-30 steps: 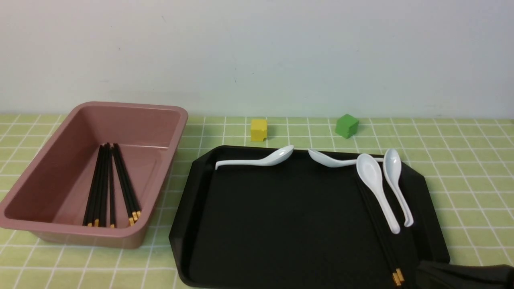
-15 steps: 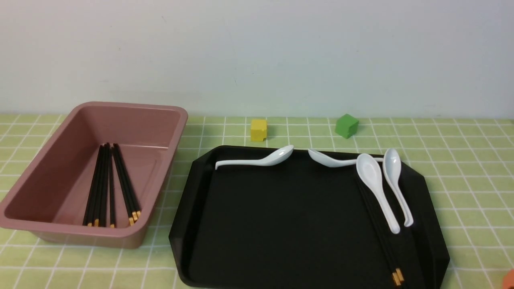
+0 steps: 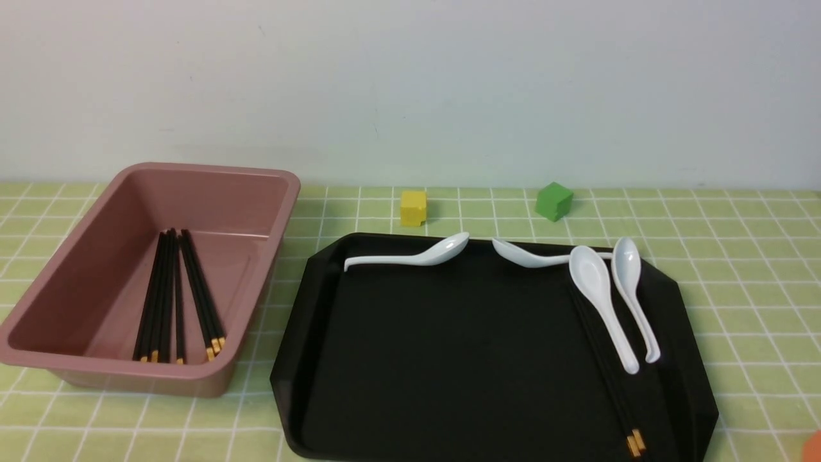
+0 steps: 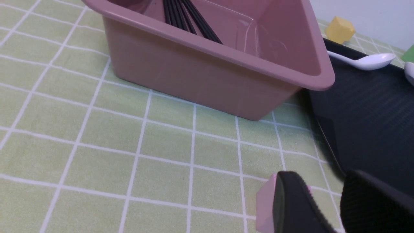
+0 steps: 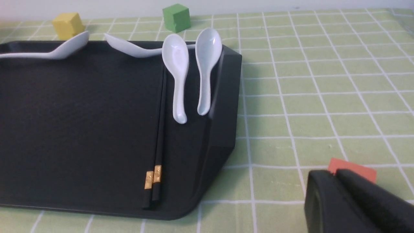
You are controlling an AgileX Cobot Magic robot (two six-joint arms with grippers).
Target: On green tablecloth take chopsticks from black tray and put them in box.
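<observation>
Now that the right gripper [image 5: 334, 172] has withdrawn from the front view, the black tray [image 3: 680, 333] shows two chopsticks [image 3: 603, 366] beside the spoons [image 3: 603, 289]; the box [image 3: 147, 378] holds the others. Left gripper [image 4: 321, 178] fingers stand spread (the right's spacing I cannot tell). That pair apparently remains to be moved.
</observation>
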